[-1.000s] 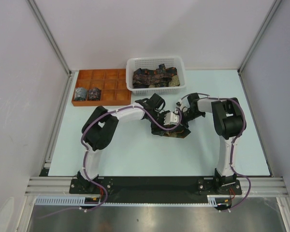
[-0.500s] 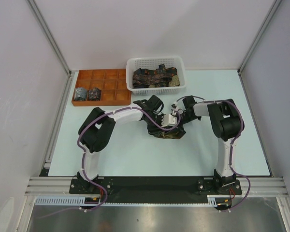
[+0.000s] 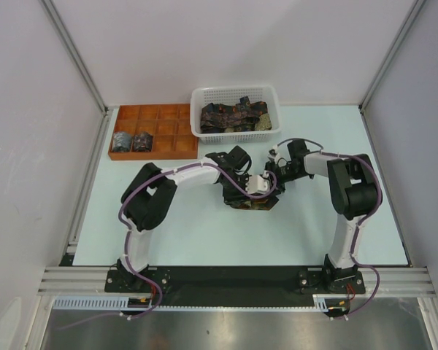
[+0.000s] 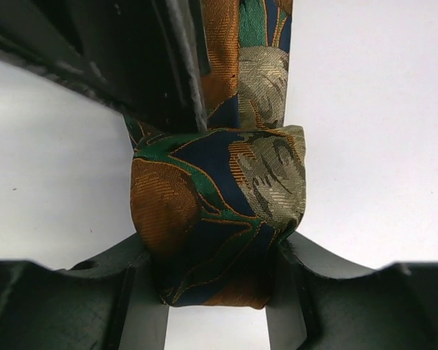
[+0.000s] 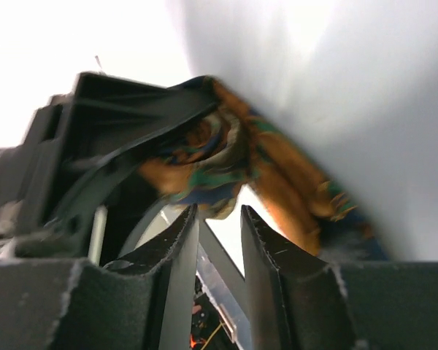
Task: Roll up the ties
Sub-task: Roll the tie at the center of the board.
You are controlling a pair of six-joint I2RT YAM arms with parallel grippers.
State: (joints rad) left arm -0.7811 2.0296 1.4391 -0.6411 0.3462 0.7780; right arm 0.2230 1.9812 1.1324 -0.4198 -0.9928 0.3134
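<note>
While the overhead view gives the layout, it hides the grip itself: both arms meet near the middle of the table (image 3: 190, 226), with the left gripper (image 3: 259, 184) and the right gripper (image 3: 277, 171) almost tip to tip above a dark patterned tie (image 3: 250, 202) whose loose part lies bunched on the table just beneath them. More ties (image 3: 233, 117) fill the white basket (image 3: 197, 109) behind, and two rolled ties (image 3: 131, 141) sit in the orange tray (image 3: 153, 127) to the left. Only this view shows those. The left wrist camera shows what the overhead one cannot: the left fingers (image 4: 142, 292) press on either side of a small tight roll of the tie (image 4: 219, 219), and the unrolled length runs up and away past a dark part that is probably the other gripper. The right wrist picture is blurred, but its fingers (image 5: 179, 270) stand narrowly apart with light in the gap and no cloth between them, and the tie (image 5: 219, 164) sits just beyond the tips against the left gripper's dark frame. The roll looks to depend on the left grip alone, so any slackening there would likely let the springy fabric uncoil. The right fingertips, so close to the cloth, could also snag a fold and tug the roll loose, and the trailing length could drag and pull it crooked.
</note>
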